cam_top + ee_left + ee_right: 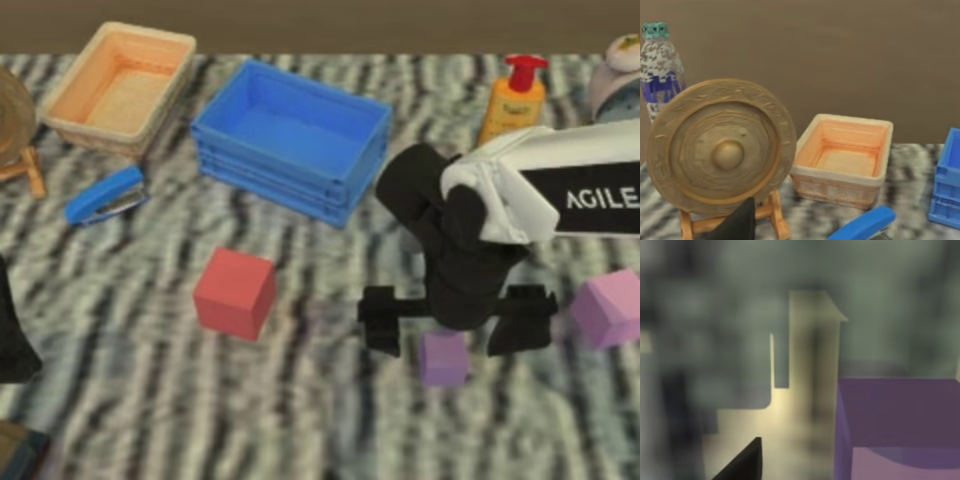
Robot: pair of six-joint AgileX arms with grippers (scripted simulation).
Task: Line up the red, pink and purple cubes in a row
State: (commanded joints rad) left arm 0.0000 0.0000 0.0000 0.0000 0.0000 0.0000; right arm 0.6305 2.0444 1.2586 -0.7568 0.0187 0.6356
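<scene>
The coral-red cube stands left of centre in the top view. The small violet-purple cube sits just in front of my right gripper, which hovers open above it, one finger on each side and apart from it. In the right wrist view the purple cube is close and one dark fingertip shows beside it. The pale pink-lilac cube lies at the right edge, beyond the gripper's right finger. My left gripper is parked at the left edge, open and holding nothing.
A blue crate and a wicker basket stand at the back. A blue stapler lies before the basket. A yellow pump bottle is behind my right arm. A gong on a wooden stand and a patterned bottle stand at far left.
</scene>
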